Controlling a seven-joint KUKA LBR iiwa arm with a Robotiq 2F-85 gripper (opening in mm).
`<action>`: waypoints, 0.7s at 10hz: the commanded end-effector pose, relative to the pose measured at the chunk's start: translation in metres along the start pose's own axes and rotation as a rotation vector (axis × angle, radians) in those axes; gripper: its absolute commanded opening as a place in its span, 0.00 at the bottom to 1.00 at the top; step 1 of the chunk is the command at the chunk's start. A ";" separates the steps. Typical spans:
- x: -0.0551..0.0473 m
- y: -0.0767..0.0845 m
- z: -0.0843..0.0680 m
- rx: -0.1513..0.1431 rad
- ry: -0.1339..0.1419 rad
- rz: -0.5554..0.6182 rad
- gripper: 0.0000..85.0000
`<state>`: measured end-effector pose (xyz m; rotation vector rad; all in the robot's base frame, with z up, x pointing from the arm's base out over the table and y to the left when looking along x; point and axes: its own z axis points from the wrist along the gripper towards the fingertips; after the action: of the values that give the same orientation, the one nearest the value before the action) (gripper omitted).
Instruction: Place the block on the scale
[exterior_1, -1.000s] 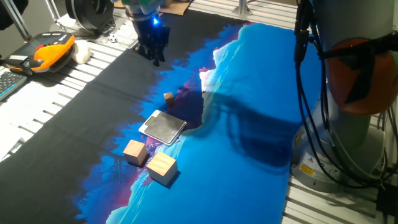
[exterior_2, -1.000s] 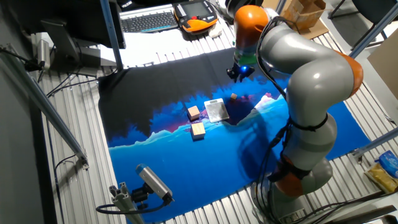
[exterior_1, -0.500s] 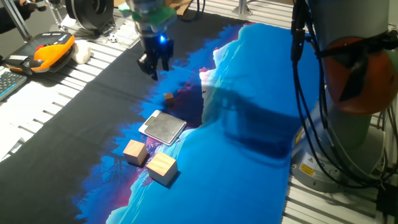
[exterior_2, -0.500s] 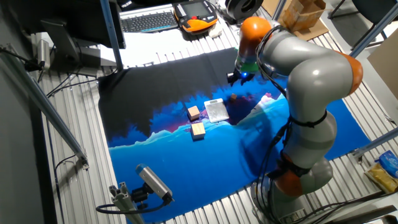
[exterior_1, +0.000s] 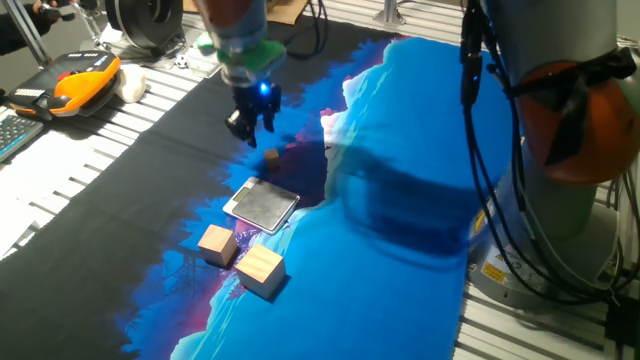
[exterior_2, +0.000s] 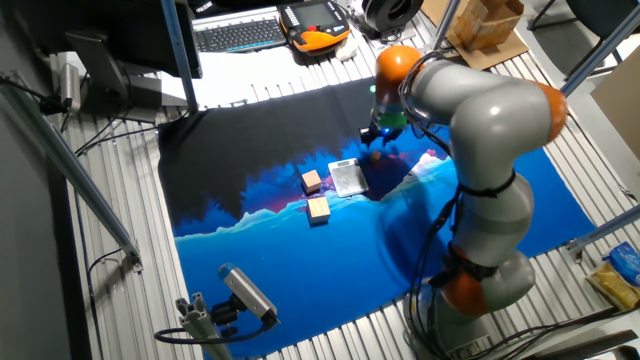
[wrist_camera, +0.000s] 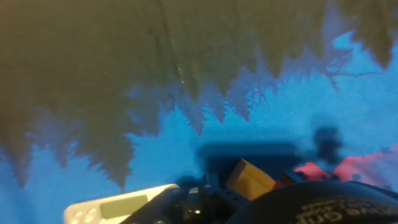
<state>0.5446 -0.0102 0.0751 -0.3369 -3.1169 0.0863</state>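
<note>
While my end effector (exterior_1: 249, 128) hangs just above the block (exterior_1: 272, 156), its fingers are spread and empty. Nothing touches them; the scale (exterior_1: 262, 204) lies near.

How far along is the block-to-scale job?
Done: nothing yet placed; the scale top is bare. In hand: the gripper hangs just above the block, which sits on the cloth, not gripped. Left: grasp, lift, carry to the scale, release.

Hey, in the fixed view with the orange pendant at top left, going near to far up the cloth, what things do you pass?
Nearest larger wooden cube → second larger wooden cube → scale → block → pincer, above the cloth just beyond the block.
</note>
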 end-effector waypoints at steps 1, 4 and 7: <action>0.000 0.003 0.037 0.009 0.000 -0.001 0.60; 0.000 0.003 0.037 -0.014 0.112 -0.004 0.60; 0.000 0.003 0.037 -0.065 0.075 -0.029 0.40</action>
<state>0.5471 -0.0111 0.0407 -0.2936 -3.0574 -0.0251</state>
